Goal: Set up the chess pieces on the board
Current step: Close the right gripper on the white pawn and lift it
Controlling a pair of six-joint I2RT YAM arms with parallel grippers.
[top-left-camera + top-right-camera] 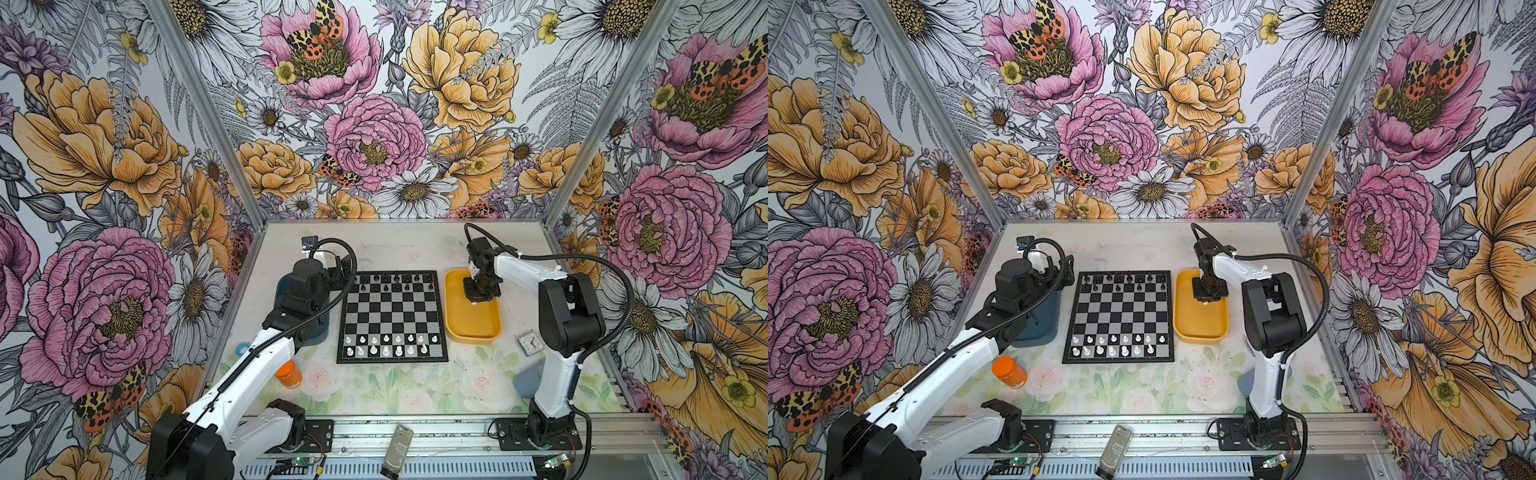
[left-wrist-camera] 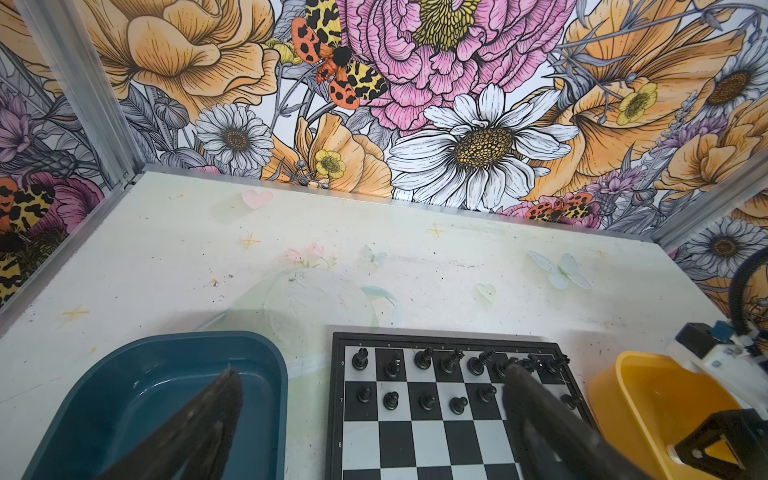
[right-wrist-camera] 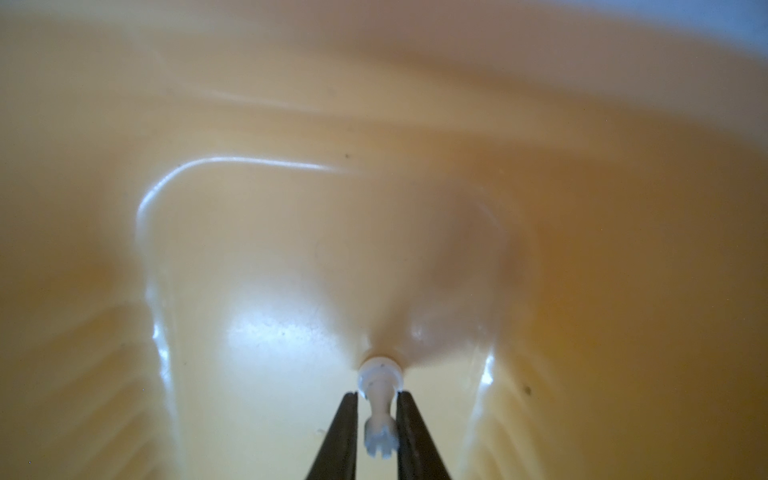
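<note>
1. The board (image 1: 392, 316) lies mid-table (image 1: 415, 249). The black pieces (image 1: 392, 281) fill its two far rows and the white pieces (image 1: 386, 345) its two near rows. The near corner square (image 1: 435, 352) on the right looks bare.
2. The yellow tray (image 1: 473, 336) sits just beside the board's right edge and the blue tray (image 2: 166, 357) beside its left.
3. Your left gripper (image 2: 372, 372) hangs empty, fingers wide apart, over the blue tray and the board's far-left corner.
4. Your right gripper (image 1: 478, 300) points down into the yellow tray, its fingers drawn in on one white piece (image 3: 379, 399).
5. That piece, notched on top like a rook, runs along the fingers with its base away from the wrist. The bare corner lies nearer the arm bases and to the left, so the right arm is much the closer.
</note>
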